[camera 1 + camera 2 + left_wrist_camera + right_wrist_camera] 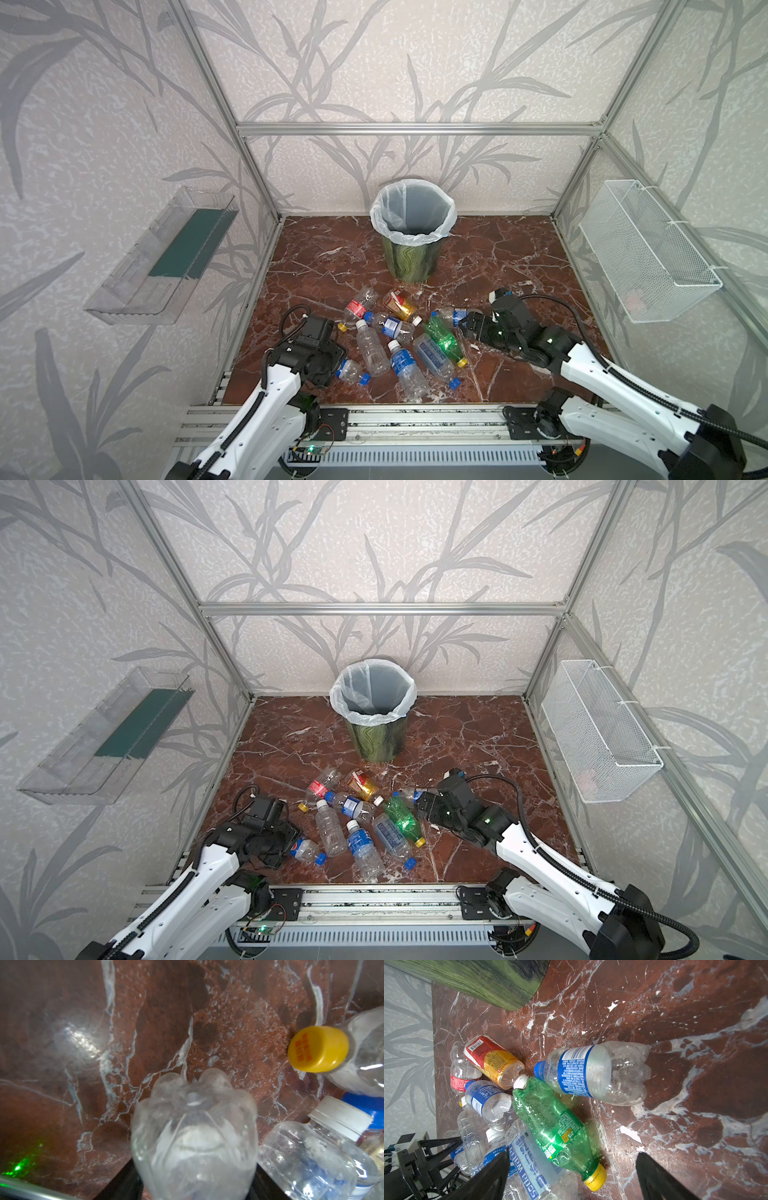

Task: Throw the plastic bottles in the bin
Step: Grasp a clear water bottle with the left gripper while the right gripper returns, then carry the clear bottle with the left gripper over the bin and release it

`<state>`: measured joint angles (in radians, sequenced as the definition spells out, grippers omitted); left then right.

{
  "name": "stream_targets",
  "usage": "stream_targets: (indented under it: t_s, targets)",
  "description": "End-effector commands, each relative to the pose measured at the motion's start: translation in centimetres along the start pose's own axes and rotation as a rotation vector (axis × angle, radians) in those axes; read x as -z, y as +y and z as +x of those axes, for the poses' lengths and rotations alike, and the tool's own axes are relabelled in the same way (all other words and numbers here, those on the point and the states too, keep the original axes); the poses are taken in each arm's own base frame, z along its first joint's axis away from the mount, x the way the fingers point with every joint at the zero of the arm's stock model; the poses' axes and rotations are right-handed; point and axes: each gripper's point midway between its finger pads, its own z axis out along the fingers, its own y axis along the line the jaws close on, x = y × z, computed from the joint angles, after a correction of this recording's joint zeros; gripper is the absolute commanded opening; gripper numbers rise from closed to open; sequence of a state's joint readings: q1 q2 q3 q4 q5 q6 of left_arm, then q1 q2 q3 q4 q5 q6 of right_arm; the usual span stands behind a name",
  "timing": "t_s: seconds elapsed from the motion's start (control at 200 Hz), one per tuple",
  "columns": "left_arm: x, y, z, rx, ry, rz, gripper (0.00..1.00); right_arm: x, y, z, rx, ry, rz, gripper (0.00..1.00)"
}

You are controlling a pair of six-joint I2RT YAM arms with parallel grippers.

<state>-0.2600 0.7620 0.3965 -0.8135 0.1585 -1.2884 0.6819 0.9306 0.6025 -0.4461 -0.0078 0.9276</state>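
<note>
Several plastic bottles lie in a heap on the red marble floor in both top views, among them a green one [444, 338] and a red-labelled one [360, 307]. The bin [411, 257] stands upright behind the heap, white liner over its rim. My left gripper [195, 1162] is shut on a clear bottle [193, 1136] with a blue cap [365, 377], at the heap's left edge. My right gripper [573, 1154] hangs open just above the green bottle [554, 1126] and a soda water bottle [529, 1167]. Next to it lies a blue-labelled bottle [593, 1072].
A clear plastic tray [166, 257] hangs on the left wall and a white wire basket [648, 257] on the right wall. An aluminium rail [415, 419] runs along the front edge. A yellow-capped bottle [318, 1049] lies close to the left gripper.
</note>
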Motion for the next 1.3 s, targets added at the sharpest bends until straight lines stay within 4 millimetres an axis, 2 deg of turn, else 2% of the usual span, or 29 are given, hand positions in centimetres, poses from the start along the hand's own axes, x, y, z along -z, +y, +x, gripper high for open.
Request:
stream_targets:
  t_s: [0.0, 0.195, 0.4, 0.58, 0.765, 0.92, 1.025, 1.15, 1.215, 1.24, 1.245, 1.25, 1.255, 1.275, 1.3]
  targets:
    - [-0.2, 0.1, 0.0, 0.022, -0.003, 0.002, 0.65, 0.3, -0.4, 0.0, 0.001, -0.015, 0.007, 0.95]
    - [0.5, 0.0, -0.2, 0.011, -0.023, 0.015, 0.54, 0.5, -0.6, 0.0, 0.003, -0.022, 0.012, 0.95]
    - [2.7, -0.9, -1.1, -0.049, -0.081, 0.043, 0.50, 0.5, -0.6, 0.0, 0.002, -0.024, 0.011, 0.95]
    - [4.6, -3.5, -1.8, -0.159, -0.125, 0.129, 0.49, 0.4, -0.7, 0.1, 0.004, -0.023, 0.014, 0.95]
    - [7.1, -8.0, -2.3, -0.297, -0.174, 0.284, 0.49, 0.3, -0.7, 0.0, 0.005, -0.026, 0.016, 0.95]
    - [10.8, -12.8, -3.6, -0.362, -0.271, 0.441, 0.50, 0.3, -0.8, -0.1, 0.008, -0.031, 0.019, 0.95]
    - [14.4, -17.5, -4.2, -0.406, -0.312, 0.545, 0.50, 0.5, -0.6, -0.4, 0.008, -0.040, 0.020, 0.95]
    - [20.6, -26.1, -4.6, -0.474, -0.320, 0.705, 0.50, 0.9, -0.4, -0.9, 0.009, -0.054, 0.019, 0.95]
    - [25.2, -31.5, -4.6, -0.523, -0.336, 0.799, 0.51, 1.3, 0.0, -1.5, 0.010, -0.064, 0.015, 0.95]
    - [26.3, -33.3, -4.7, -0.545, -0.347, 0.811, 0.53, 1.4, 0.1, -1.7, 0.009, -0.069, 0.017, 0.95]
    - [27.2, -33.7, -4.7, -0.548, -0.355, 0.824, 0.53, 1.5, 0.1, -1.8, 0.009, -0.070, 0.017, 0.95]
    - [26.8, -34.3, -4.8, -0.551, -0.350, 0.815, 0.54, 1.5, 0.1, -1.8, 0.008, -0.070, 0.018, 0.95]
    - [27.7, -34.5, -4.8, -0.553, -0.362, 0.829, 0.54, 1.5, 0.1, -1.8, 0.008, -0.070, 0.018, 0.95]
    - [28.9, -35.7, -5.0, -0.566, -0.376, 0.837, 0.58, 1.7, 0.2, -2.1, 0.005, -0.072, 0.019, 0.95]
    - [29.5, -37.2, -5.4, -0.573, -0.382, 0.824, 0.63, 1.9, 0.4, -2.3, 0.003, -0.074, 0.018, 0.95]
